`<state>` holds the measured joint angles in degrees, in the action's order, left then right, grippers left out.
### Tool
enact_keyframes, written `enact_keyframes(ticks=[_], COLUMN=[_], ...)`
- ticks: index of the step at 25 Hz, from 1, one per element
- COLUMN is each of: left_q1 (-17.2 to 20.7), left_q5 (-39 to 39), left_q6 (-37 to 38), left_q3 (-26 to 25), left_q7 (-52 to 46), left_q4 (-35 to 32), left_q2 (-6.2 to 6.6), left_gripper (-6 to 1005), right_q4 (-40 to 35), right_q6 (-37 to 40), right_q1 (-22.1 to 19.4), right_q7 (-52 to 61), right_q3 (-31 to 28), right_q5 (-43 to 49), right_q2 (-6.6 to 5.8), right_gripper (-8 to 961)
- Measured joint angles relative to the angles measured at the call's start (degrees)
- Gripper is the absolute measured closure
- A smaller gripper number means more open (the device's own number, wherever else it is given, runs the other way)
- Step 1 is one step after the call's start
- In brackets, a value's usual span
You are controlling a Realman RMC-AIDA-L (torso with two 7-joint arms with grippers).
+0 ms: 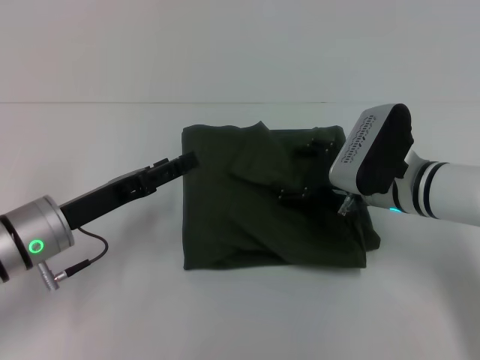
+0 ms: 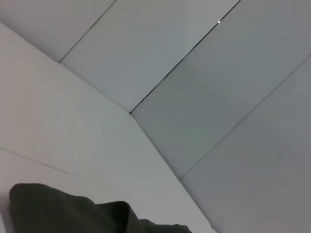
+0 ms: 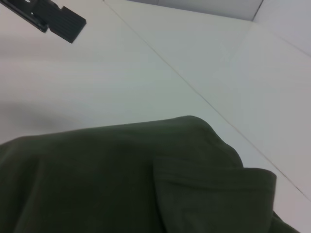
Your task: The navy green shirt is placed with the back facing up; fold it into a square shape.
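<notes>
The navy green shirt (image 1: 247, 217) lies on the white table (image 1: 97, 315), centre of the head view, already gathered into a rough rectangle; near edge and left edge fairly straight, right side lumpier where layers bunch near the right arm. A folded flap runs diagonally across the upper layer, from the far left corner down toward the right, with creases around it. Left gripper (image 1: 184, 162) comes in low from the robot's left, its black fingertips at the shirt's far left edge, held well above the hem. Fingers are apart, though they look like one flat dark tip, no cloth visibly pinched between them, so recorded as open and empty. Right gripper (image 1: 315, 166) sits over the far right part of the shirt; its grey and black wrist housing blocks most of it and the dark fingers merge with the dark cloth, but it is open. Left wrist view: only a dark fold of the shirt (image 2: 73, 213) at one margin, with white table and wall panels. Right wrist view: shirt (image 3: 112, 179) fills the near field with a raised fold edge; the left gripper's tip (image 3: 60, 19) shows farther off above the bare table
</notes>
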<state>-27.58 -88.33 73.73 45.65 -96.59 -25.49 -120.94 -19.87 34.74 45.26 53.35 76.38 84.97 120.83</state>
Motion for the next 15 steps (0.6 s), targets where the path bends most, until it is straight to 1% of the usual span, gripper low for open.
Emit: enact_keyframes(ticks=[12,15], left_q1=[-0.07,-0.11], left_q5=[0.00,0.00], left_q6=[0.03,0.19], left_q3=[0.07,-0.02], left_q7=[0.00,0.00], left_q4=[0.09,0.09], left_q2=[-0.18,-0.18], left_gripper=[82,82], right_q4=[-1.39,-1.46], right_q6=[-1.78,-3.90], right_q1=[-0.63,-0.52], right_q7=[-0.06,-0.04], right_q3=[-0.17,-0.35], right_q5=[-3.12,-3.75], right_q2=[-0.01,0.05], right_gripper=[67,68])
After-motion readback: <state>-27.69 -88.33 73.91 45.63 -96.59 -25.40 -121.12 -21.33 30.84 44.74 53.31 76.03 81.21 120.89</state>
